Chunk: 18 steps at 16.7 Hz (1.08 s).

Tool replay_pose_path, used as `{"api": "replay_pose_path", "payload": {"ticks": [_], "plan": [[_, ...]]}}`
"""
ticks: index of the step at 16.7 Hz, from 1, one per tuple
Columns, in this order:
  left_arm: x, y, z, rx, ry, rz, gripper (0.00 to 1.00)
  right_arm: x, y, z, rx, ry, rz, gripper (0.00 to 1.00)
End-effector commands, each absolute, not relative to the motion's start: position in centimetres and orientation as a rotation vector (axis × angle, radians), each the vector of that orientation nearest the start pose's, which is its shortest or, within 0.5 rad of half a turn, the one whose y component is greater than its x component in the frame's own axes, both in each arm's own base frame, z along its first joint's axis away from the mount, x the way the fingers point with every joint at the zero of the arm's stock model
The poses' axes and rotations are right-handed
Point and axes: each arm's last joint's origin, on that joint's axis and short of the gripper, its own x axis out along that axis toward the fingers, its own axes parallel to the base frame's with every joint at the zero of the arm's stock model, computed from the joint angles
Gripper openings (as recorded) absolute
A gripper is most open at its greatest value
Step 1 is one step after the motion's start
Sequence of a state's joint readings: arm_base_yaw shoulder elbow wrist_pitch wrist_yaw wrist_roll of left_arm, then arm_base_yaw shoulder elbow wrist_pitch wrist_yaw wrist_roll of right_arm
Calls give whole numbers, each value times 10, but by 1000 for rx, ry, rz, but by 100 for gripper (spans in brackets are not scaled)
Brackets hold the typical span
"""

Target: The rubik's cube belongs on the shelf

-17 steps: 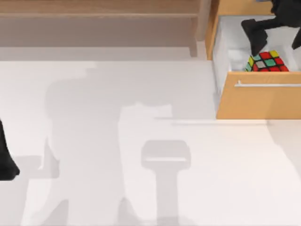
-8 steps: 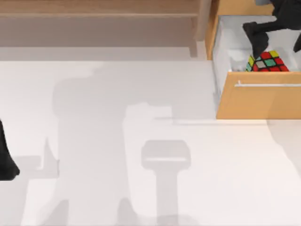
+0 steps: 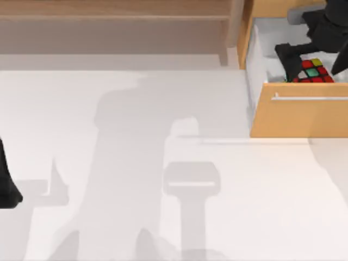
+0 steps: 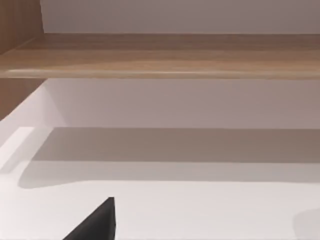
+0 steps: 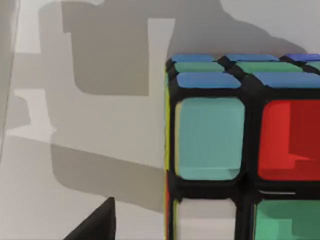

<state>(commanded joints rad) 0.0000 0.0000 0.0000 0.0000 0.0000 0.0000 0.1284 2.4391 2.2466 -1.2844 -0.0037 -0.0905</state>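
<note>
Where drawer point(image 3: 298, 111) walls crowd rubik's cube point(image 3: 314, 72)

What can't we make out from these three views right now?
- Rubik's cube, top view: the right gripper covers its left side, the drawer front its lower edge.
- Right gripper's grip: contact with the cube can't be told.
- Cube, right wrist view: cut off by the frame edge.
- Left gripper, top view's left edge: mostly cropped.
- Shelf, top view: top cut off.
</note>
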Motion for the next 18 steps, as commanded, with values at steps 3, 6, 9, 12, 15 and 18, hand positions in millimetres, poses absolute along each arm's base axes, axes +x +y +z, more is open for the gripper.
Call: {"api": "replay_pose_path", "payload": {"ticks": [3, 6, 9, 12, 15, 18], "plan": [[106, -1, 160, 0, 0, 0, 100, 489, 69, 172, -169, 1464, 188, 100], [106, -1, 160, 0, 0, 0, 100, 489, 69, 172, -169, 1464, 187, 100], [106, -1, 160, 0, 0, 0, 100, 489, 69, 172, -169, 1464, 187, 85], [106, -1, 160, 0, 0, 0, 100, 489, 69, 172, -169, 1464, 187, 62], [106, -1, 160, 0, 0, 0, 100, 489, 69, 172, -169, 1464, 187, 40], [106, -1, 160, 0, 0, 0, 100, 489, 69, 172, -169, 1464, 187, 17]]}}
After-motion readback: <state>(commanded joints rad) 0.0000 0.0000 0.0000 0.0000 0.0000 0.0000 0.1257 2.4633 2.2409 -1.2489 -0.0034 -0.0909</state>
